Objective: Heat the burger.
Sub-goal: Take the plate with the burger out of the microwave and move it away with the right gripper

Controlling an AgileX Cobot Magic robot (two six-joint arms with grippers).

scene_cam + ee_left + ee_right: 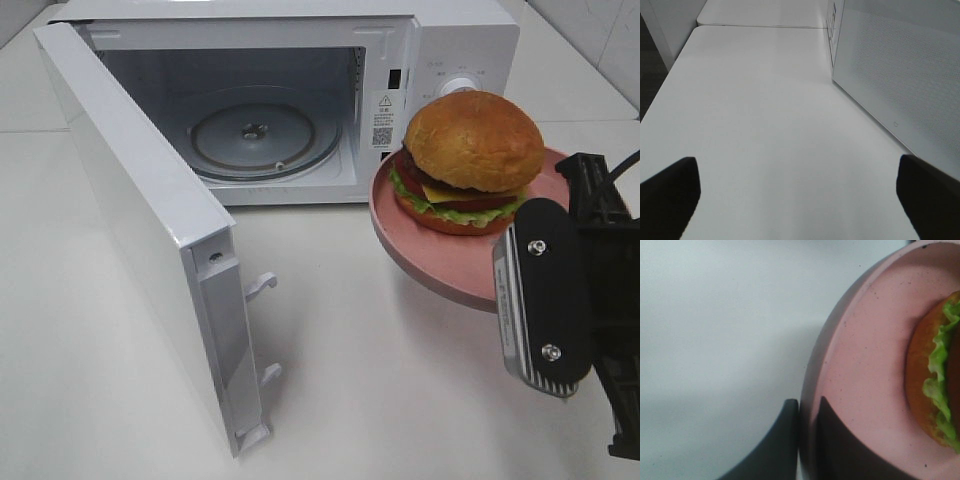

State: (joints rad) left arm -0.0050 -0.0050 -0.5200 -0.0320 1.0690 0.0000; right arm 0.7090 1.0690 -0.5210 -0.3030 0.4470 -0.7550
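The burger [470, 160], with a tan-brown bun, lettuce, cheese and a dark patty, sits on a round pink plate [440, 265]. The plate hangs tilted above the table, in front of the microwave's control panel. My right gripper [508, 295] is shut on the plate's near rim; the right wrist view shows its fingers [785, 440] pinching the rim [812, 390] with the burger [932, 385] beyond. My left gripper [797, 185] stands open over bare table, holding nothing, and does not show in the exterior high view.
The white microwave [450, 40] stands at the back with its door [150, 220] swung wide open to the left and its glass turntable [262, 135] bare. In the left wrist view, the door's outer face [900, 65] is close beside my left gripper.
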